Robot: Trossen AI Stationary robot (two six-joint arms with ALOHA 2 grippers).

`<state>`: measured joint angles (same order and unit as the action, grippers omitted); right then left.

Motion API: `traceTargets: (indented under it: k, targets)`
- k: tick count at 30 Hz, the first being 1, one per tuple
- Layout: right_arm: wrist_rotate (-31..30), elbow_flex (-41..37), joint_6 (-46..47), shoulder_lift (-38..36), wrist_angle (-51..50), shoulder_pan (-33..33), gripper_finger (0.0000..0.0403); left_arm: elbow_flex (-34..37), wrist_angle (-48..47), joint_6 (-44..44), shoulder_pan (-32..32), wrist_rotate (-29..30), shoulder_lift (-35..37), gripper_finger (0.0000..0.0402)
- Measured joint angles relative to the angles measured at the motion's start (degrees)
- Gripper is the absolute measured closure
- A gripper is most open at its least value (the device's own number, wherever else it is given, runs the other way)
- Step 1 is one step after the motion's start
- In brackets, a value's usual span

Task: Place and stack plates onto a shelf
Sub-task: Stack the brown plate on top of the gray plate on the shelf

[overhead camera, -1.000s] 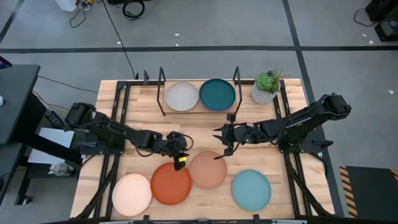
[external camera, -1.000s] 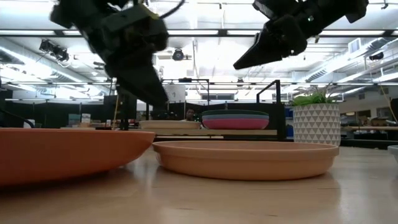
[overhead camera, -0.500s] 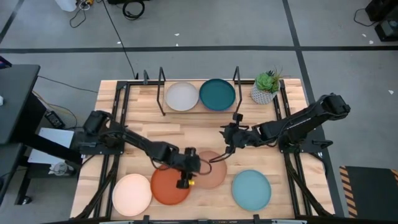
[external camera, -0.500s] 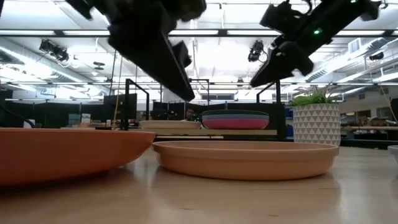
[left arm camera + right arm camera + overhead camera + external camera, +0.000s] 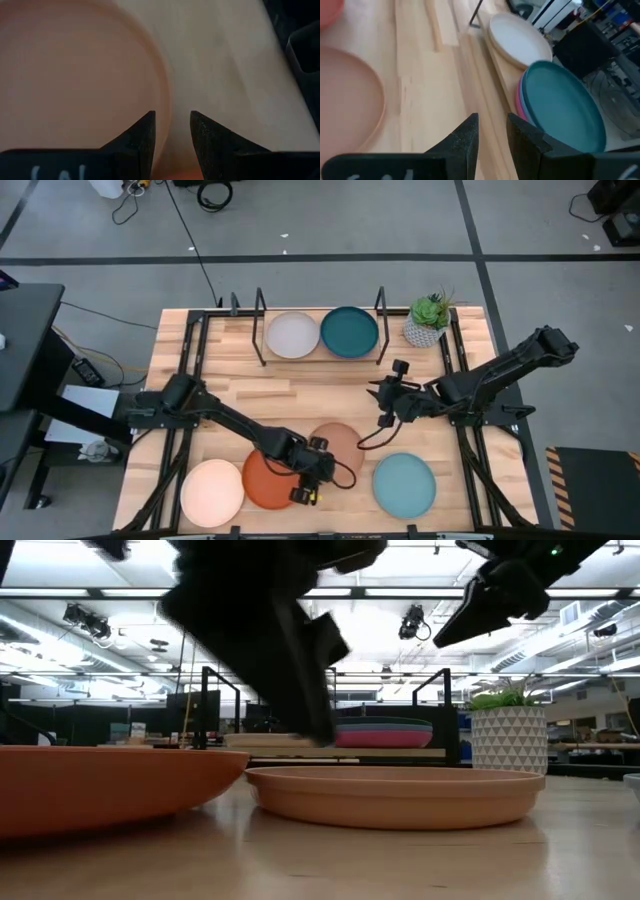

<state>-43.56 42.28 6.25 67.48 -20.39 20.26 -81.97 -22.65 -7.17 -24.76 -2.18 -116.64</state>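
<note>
Left gripper (image 5: 318,476) low over the tan plate (image 5: 340,442), rim right ahead of its fingertips

Left jaws part-open, gripping nothing; in the left wrist view the tan plate's edge runs up just ahead of the gap, so left arm is nearer. Right gripper (image 5: 385,402) hangs raised, empty, slightly apart, plate below and toward the left arm; shelf (image 5: 320,358) stacks lie beyond.

The tan plate (image 5: 345,442) is being partly covered by the left gripper (image 5: 318,477), which is being shown blurred in the low view.
</note>
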Motion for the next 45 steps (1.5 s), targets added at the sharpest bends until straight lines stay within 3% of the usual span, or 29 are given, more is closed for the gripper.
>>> traceTargets:
  k: [17,28,33,39,45]
  targets:
    - [0.2,-0.1,3.2,0.3,-1.9,2.5,0.0297,-0.2,2.1,4.9,-0.5,3.5,-3.4,0.0278]
    - [0.2,-0.1,3.1,0.8,-0.8,2.7,0.0297,-0.1,-0.1,5.5,-0.3,3.2,-3.4,0.0375]
    - [0.2,-0.1,3.0,0.8,-0.7,2.8,0.0297,-0.2,-0.4,6.5,-0.2,3.3,-3.3,0.0388]
    - [-0.2,-0.1,2.4,0.8,-0.9,2.9,0.0297,-0.1,-4.8,6.7,0.2,5.0,-0.4,0.0388]
    - [-0.2,-0.1,2.1,0.8,-0.9,2.9,0.0297,-0.1,-8.9,7.1,0.5,11.5,7.9,0.0388]
